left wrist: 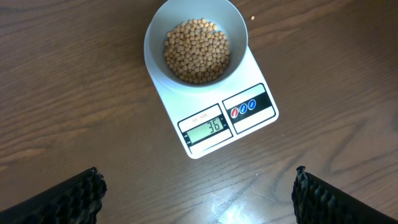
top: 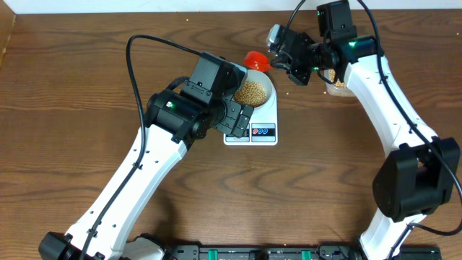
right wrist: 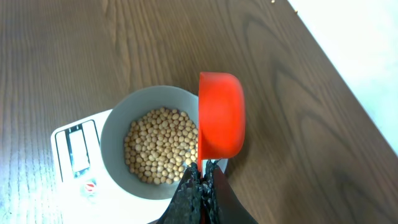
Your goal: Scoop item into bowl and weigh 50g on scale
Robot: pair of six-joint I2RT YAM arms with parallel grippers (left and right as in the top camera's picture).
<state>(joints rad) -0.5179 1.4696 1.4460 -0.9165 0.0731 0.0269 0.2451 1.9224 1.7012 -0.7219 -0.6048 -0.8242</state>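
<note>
Beside the bowl (right wrist: 115, 134) of beans (right wrist: 161, 146), right jaws clamp a red scoop (right wrist: 221, 115); left jaws gape.

Tan-yellow beans (left wrist: 196, 51) in a pale bluish-white bowl (left wrist: 157, 31), upper middle of the left wrist view. White scale (left wrist: 177, 102) beneath, with a grey-green display (left wrist: 206, 127), dark digits, and a black panel bearing red and blue buttons (left wrist: 236, 112). Bright red scoop (right wrist: 221, 115) at centre of the right wrist view. Dark brown table (left wrist: 74, 93), streaked with wood grain. Black dimpled pads (left wrist: 65, 198) on the left gripper (left wrist: 198, 200), lower corners. White arms (top: 137, 173) with black joints overhead.
</note>
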